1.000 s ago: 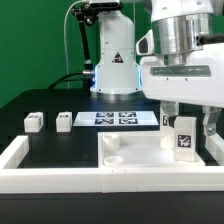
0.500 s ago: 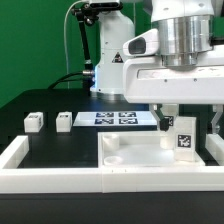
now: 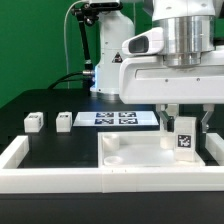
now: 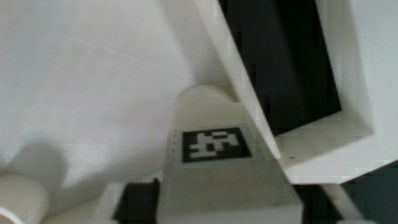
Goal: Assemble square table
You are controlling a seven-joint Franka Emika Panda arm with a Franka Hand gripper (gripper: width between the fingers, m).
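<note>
The square table's white slab (image 3: pixel 135 152) lies at the front of the black surface, and its flat face also fills much of the wrist view (image 4: pixel 89 80). My gripper (image 3: pixel 186 124) hangs over the slab's corner on the exterior view's right. It is closing on an upright white leg (image 3: pixel 185 137) whose black-white tag faces the camera. The leg's lower end is at that corner. In the wrist view the leg (image 4: pixel 217 143) fills the gap between the two dark fingers (image 4: pixel 143 200) of the gripper (image 4: pixel 228 205). Two more small legs (image 3: pixel 35 121) (image 3: pixel 65 120) stand apart on the exterior view's left.
The marker board (image 3: pixel 118 118) lies flat behind the slab. A long white rail (image 3: pixel 20 158) borders the black surface at the front and sides, and it passes close beside the slab in the wrist view (image 4: pixel 267 90). The robot's base (image 3: pixel 112 60) stands at the back.
The hand's white body now reaches further toward the exterior view's left, as if turned. The leg and its tag stay in the same place at the slab's corner.
</note>
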